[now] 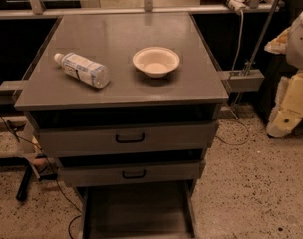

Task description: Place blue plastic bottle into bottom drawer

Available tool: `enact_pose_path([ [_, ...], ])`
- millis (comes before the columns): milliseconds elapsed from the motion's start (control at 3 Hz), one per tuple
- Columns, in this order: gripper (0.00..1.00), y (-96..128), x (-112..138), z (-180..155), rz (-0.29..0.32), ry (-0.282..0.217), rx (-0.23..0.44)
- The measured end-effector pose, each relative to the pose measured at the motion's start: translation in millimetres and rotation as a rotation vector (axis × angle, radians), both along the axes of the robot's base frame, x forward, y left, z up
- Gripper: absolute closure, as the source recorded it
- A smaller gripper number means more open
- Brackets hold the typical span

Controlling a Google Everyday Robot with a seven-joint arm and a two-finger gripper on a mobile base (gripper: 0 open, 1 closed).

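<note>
The speckled floor (251, 193) spread around a grey cabinet (211, 133), and its flat counter (121, 34) filled the middle of my view. Lowest on the cabinet, the bottom drawer (136, 208) stood pulled out toward the near side, a wide shallow tray with low walls. Above it sat the two upper drawers (126, 138), each with a black handle and each slid out a little. My fingers (290, 106) hung at the right edge of the scene, off the counter and well apart from everything on it; they were wide open. A white bowl (156, 61) stood upright near the counter's middle. The bottle (82, 69) lay on its side on the counter's left part, white cap pointing far-left, near the bowl but not touching it.
</note>
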State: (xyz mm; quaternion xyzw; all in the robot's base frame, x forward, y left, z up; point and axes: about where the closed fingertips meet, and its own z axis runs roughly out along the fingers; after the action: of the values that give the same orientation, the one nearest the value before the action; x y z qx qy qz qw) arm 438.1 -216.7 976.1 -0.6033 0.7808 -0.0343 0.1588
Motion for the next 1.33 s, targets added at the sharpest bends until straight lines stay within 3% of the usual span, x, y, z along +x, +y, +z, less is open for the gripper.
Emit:
enact_pose_path([
  [333, 0.00, 8.3, 5.9, 5.7, 0.005, -0.010, 0.004],
  [667, 0.00, 37.8, 20.2, 19.7, 0.047, -0.020, 0.020],
  [1333, 0.00, 133.5, 67.6, 47.9, 0.171, -0.057, 0.013],
])
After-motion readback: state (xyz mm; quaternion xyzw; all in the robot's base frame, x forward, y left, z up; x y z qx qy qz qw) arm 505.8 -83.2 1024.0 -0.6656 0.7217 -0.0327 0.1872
